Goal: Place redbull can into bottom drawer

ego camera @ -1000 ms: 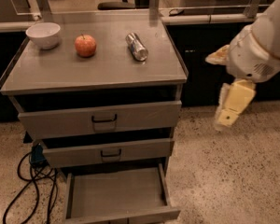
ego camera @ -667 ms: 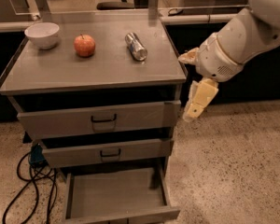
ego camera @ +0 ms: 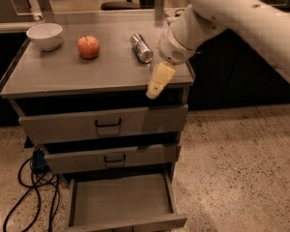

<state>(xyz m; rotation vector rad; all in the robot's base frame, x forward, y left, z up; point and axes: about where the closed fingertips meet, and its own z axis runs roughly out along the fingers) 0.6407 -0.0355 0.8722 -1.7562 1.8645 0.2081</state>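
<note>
The redbull can point(ego camera: 141, 48) lies on its side on the cabinet top point(ego camera: 87, 74), right of the middle. My gripper point(ego camera: 154, 66) hangs at the top's right front corner, just right of and in front of the can. It is open and empty, with one cream finger point(ego camera: 159, 79) pointing down over the front edge. The bottom drawer point(ego camera: 121, 199) is pulled out below, and its flat grey floor is bare.
A red apple point(ego camera: 88, 47) and a white bowl point(ego camera: 45, 35) sit on the top, left of the can. The two upper drawers point(ego camera: 106, 124) are nearly shut. Black cables point(ego camera: 34, 187) lie on the floor at the left.
My arm has swung left from beside the cabinet, and the gripper has gone from right of the cabinet to over its right front corner, close to the can. The can has not moved.
</note>
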